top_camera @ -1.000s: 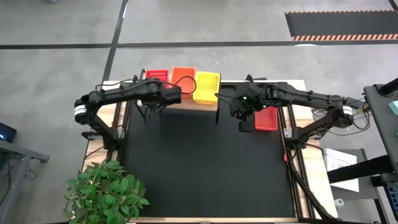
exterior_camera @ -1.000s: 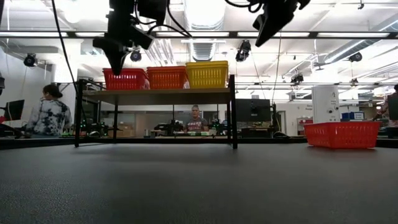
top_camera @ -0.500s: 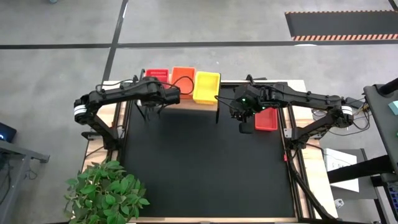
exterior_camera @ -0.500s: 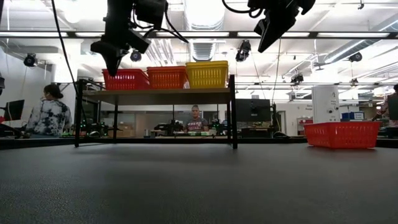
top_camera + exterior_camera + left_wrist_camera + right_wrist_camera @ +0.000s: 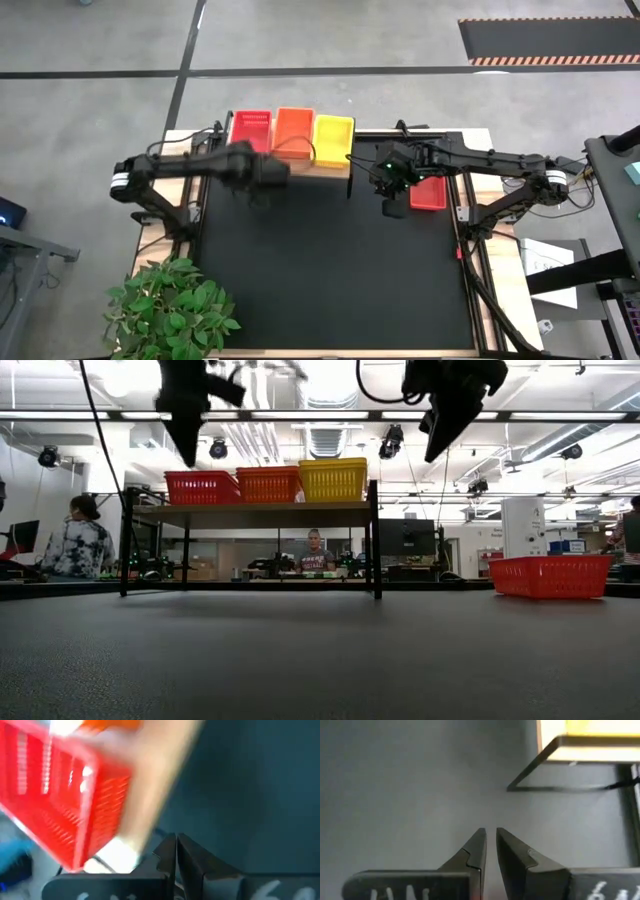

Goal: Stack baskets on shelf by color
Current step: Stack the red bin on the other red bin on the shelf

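Three baskets stand in a row on the wooden shelf (image 5: 322,170) (image 5: 260,515): red (image 5: 251,128) (image 5: 202,487), orange (image 5: 293,126) (image 5: 268,484) and yellow (image 5: 333,136) (image 5: 333,479). A further red basket (image 5: 428,192) (image 5: 550,575) rests by its bottom on the black mat, right of the shelf. My left gripper (image 5: 282,171) (image 5: 176,845) hangs shut and empty above the mat, just in front of the shelf. My right gripper (image 5: 393,208) (image 5: 491,840) hangs slightly open and empty above the mat, between the shelf and the loose red basket.
The black mat (image 5: 330,270) spreads toward the near edge. A potted plant (image 5: 170,305) stands at the near left corner. The shelf's thin black legs (image 5: 376,540) stand on the mat. People (image 5: 80,545) are in the room behind the table.
My left gripper has drawn back from over the shelf's front toward the near edge and has risen; the red basket it hovered by stays on the shelf. The baskets have not moved.
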Motion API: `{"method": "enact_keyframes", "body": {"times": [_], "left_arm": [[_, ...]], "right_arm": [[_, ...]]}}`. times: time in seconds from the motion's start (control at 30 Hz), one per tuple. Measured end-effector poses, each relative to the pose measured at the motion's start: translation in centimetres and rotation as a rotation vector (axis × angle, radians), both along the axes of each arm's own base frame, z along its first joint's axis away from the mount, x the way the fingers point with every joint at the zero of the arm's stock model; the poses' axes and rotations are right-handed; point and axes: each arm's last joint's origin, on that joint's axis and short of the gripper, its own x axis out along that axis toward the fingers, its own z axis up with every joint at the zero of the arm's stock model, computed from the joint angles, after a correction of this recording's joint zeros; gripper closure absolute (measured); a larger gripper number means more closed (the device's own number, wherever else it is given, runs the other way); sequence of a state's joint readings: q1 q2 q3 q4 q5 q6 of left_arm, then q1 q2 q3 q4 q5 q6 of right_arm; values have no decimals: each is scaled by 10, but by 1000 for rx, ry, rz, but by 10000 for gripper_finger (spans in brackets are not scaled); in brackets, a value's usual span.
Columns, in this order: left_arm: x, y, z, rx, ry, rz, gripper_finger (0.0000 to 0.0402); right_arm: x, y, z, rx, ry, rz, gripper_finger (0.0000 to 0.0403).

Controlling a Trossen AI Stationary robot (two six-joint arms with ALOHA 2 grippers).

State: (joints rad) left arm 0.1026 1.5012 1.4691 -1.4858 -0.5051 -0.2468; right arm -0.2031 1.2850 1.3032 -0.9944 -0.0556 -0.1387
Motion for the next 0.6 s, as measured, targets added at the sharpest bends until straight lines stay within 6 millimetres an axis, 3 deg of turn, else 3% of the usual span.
{"method": "enact_keyframes", "body": {"times": [0.17, 0.3, 0.6], "left_arm": [[5, -54, 3, 48, -80, -204, 401], [10, -86, 3, 39, -172, -324, 401], [14, -123, -11, 25, -256, -495, 401]], "right_arm": [[-4, 2, -4, 50, 48, 4, 369], [-10, 3, -9, 84, 124, -31, 350], [-30, 7, -53, 127, 366, -33, 250]]}}
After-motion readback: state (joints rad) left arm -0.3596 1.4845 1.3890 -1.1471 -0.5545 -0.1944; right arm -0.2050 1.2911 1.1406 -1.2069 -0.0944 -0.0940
